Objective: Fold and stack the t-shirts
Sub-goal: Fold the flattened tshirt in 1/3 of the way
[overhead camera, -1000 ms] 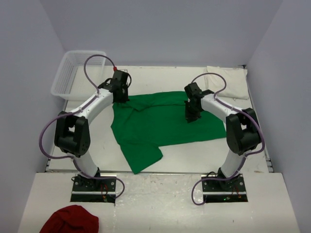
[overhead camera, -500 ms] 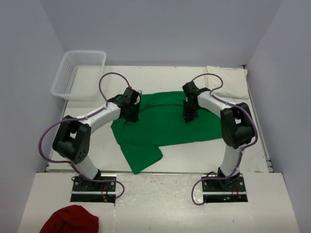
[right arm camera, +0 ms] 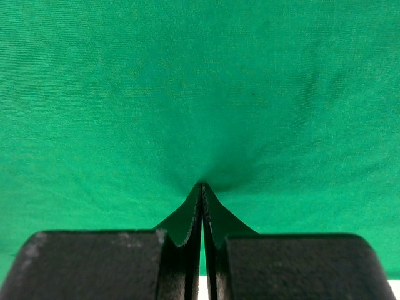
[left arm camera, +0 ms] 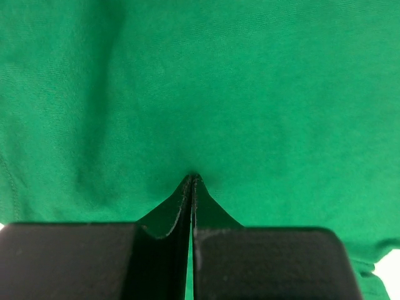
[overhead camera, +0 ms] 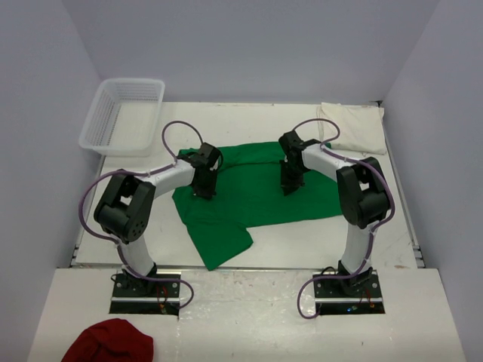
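The bright green t-shirt (overhead camera: 253, 197) lies spread across the middle of the table, with one part trailing toward the near edge. My left gripper (overhead camera: 204, 190) is down on its left side and my right gripper (overhead camera: 288, 185) on its right. In the left wrist view the left gripper (left arm camera: 190, 177) is shut, its tips sunk into the green t-shirt (left arm camera: 250, 94). In the right wrist view the right gripper (right arm camera: 202, 184) is shut too, and creases in the green t-shirt (right arm camera: 187, 81) radiate from its tips. The cream-white t-shirt (overhead camera: 353, 127) lies folded at the back right.
A clear plastic basket (overhead camera: 124, 111) stands at the back left corner. A dark red cloth (overhead camera: 109, 341) lies on the near ledge, left of the left arm's base. Both arms reach in over the table (overhead camera: 136, 226) from its near edge.
My left gripper moved from the shirt's back left edge inward and nearer, onto the green cloth. The right gripper shifted slightly left.
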{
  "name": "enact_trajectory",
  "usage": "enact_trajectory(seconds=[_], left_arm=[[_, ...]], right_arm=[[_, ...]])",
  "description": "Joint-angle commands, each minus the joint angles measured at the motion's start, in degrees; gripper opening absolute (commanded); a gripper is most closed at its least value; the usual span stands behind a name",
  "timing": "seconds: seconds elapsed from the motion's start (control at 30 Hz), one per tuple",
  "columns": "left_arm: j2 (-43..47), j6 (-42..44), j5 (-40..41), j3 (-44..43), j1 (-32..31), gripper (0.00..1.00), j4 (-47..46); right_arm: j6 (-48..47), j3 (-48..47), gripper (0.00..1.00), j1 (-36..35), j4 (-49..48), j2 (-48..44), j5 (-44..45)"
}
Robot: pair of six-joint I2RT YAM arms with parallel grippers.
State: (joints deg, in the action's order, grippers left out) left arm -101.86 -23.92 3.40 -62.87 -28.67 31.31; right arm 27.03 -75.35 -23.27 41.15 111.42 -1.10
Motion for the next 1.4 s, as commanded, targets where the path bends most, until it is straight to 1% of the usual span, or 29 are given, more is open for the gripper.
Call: enact_trajectory(seconds=[0.0,0.17,0.53,0.67,0.73,0.77,0.93,1.2,1.37], left_arm=[[-2.02,-2.79,1.96,0.64,-0.34,0.00,0.94],[-5.10,-4.55,1.96,1.43,-0.34,0.00,2.97],[-3.61,-5.61,5.21,3.63,0.10,0.00,4.37],[-0.89,-5.09,5.83,5.12,3.34,0.00,4.38],[0.35,-4.47,3.82,6.79,5.63,0.00,3.59],[1.22,-3.60,3.20,7.32,8.16,0.00,3.32],[1.67,-2.09,3.37,8.12,13.10,0.00,4.11],[1.93,-1.65,4.16,5.30,13.20,0.00,5.43],[7.63,-2.27,5.21,4.95,11.88,0.00,4.81]], right_arm=[[0.40,1.17,0.00,-0.81,-1.33,0.20,-0.74],[0.66,2.14,0.00,-2.66,-2.12,0.47,-1.00],[0.84,0.82,0.00,-5.39,-1.86,3.02,-0.74],[0.66,-0.15,0.00,-5.39,-0.63,3.63,1.01],[0.48,-0.23,0.00,-5.30,-0.63,3.55,1.02],[0.40,-0.41,0.00,-5.30,-0.54,3.55,1.02],[0.22,-1.37,0.00,-5.30,0.07,2.58,1.02],[-1.36,-2.70,0.00,-5.30,-0.10,2.32,0.75],[-4.26,-2.34,0.00,-5.82,-2.82,-0.32,1.02]])
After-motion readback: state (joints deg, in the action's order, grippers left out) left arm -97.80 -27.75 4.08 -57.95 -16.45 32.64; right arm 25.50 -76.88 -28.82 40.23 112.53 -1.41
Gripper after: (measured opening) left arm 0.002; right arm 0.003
